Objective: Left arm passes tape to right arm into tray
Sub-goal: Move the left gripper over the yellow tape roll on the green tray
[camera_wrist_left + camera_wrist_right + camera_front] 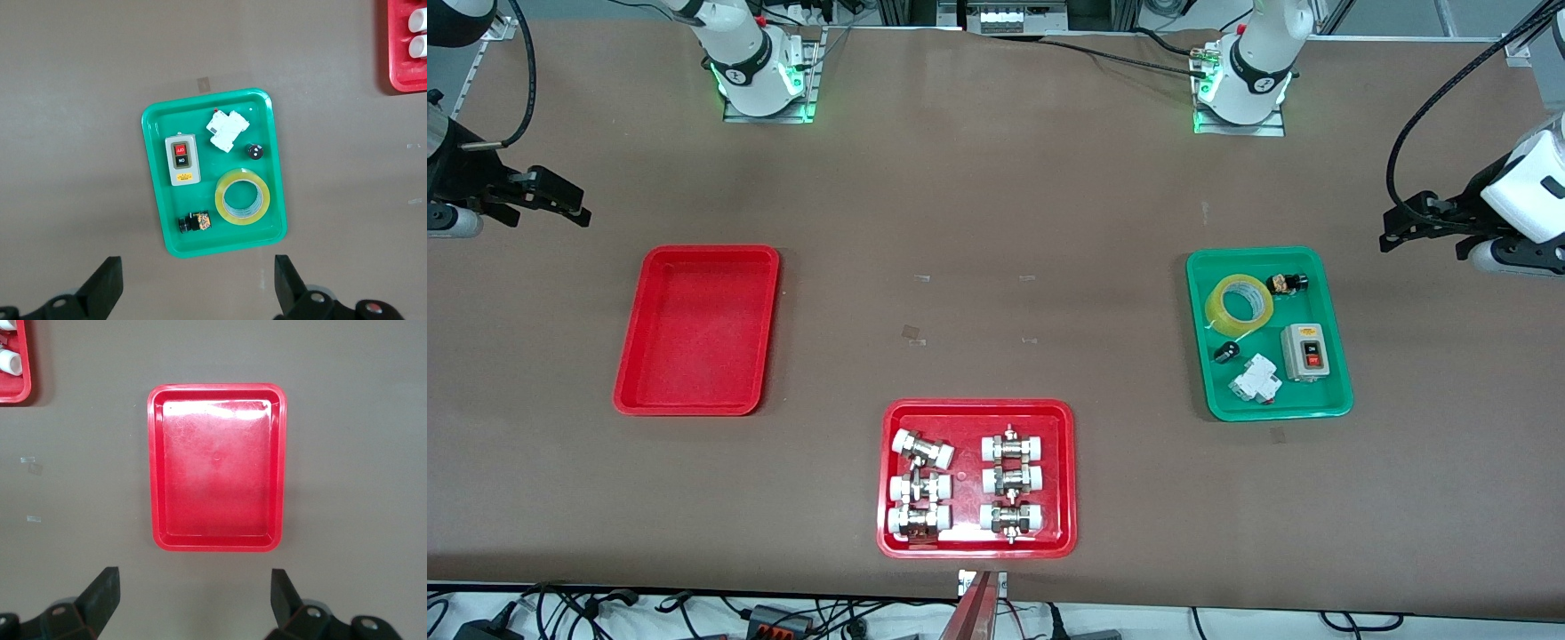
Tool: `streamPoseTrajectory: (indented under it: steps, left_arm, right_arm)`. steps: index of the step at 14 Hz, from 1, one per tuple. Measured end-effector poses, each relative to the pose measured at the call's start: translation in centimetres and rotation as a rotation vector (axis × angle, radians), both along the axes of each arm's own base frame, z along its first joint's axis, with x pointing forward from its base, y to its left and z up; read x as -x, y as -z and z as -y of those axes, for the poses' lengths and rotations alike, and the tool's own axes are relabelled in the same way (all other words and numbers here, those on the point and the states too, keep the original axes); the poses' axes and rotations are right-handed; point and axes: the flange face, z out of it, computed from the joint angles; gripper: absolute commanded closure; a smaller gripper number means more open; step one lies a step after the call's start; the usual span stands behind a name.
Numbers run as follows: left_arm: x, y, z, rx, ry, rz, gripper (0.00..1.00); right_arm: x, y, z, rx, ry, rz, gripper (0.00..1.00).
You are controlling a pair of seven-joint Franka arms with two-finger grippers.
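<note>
The yellow tape roll [1223, 313] lies flat in the green tray [1199, 356], toward the left arm's end of the table; it also shows in the left wrist view [223, 200]. My left gripper [1396, 229] hangs open and empty over bare table beside the green tray; in its wrist view [198, 270] the tray lies just past the fingertips. The plain red tray [696, 331] is empty, toward the right arm's end; it also shows in the right wrist view [217, 467]. My right gripper [574, 203] is open and empty over bare table beside it, as its wrist view [195, 580] shows.
The green tray also holds a grey switch box [1305, 352], a white breaker [1256, 380] and two small black parts. A red tray of white-capped metal fittings [978, 544] stands nearest the front camera, midway. Small clear tape scraps [914, 333] lie mid-table.
</note>
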Motion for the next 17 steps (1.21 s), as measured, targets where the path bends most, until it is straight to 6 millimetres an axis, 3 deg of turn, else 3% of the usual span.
streamPoseTrajectory:
  steps: [11, 17]
  left_arm:
    - [0.0, 0.2, 0.1, 0.000, 0.002, -0.004, 0.00]
    - [-0.3, 1.1, 1.7, 0.001, 0.030, -0.021, 0.00]
  right_arm:
    - [0.2, -0.5, 0.0, 0.000, 0.000, 0.009, 0.00]
    - [0.2, -0.5, 0.0, 0.002, -0.001, 0.008, 0.00]
